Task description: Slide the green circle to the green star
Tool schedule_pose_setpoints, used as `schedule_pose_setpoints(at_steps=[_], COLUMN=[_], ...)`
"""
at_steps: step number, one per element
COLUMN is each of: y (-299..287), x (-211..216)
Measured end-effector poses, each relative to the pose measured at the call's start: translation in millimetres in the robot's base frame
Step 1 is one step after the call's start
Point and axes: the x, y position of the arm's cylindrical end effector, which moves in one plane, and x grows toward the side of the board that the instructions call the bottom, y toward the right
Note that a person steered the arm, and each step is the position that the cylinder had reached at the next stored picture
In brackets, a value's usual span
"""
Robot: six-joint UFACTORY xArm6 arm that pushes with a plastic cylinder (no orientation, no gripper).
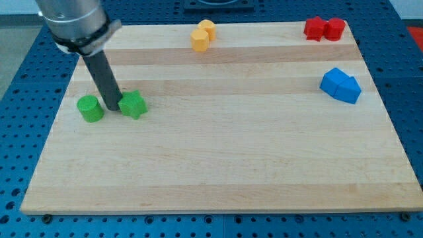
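Standing between the two green blocks: my tip [113,108], lower end of a plain dark rod, no jaws to open or close, nothing held. Sitting hard against the left side of the green star [133,104], or very nearly so; contact not resolvable. Lying just beside the tip on the view's left, a narrow gap showing: the green circle [90,108], upright, near the left edge of the board [211,172].

Judging the step in hand: approach, not push. Occupying the very gap the circle has to cross, so blocking the task rather than advancing it. Risking a shove of the star toward the view's right if driven on from this spot.

Calling for next: backing out of the gap, circling round to the circle's far left side, then pushing rightward in line with the star until the two meet. Needing a centred line on the circle to stop it rolling off sideways.

Remaining well apart and not concerned: yellow blocks [203,34] at top centre, red blocks [324,28] top right, blue blocks [340,85] at right.
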Motion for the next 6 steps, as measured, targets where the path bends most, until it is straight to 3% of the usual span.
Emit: schedule_pose_setpoints(at_steps=[3, 5, 6], y=[-62, -84, -37], x=[-51, 4, 1])
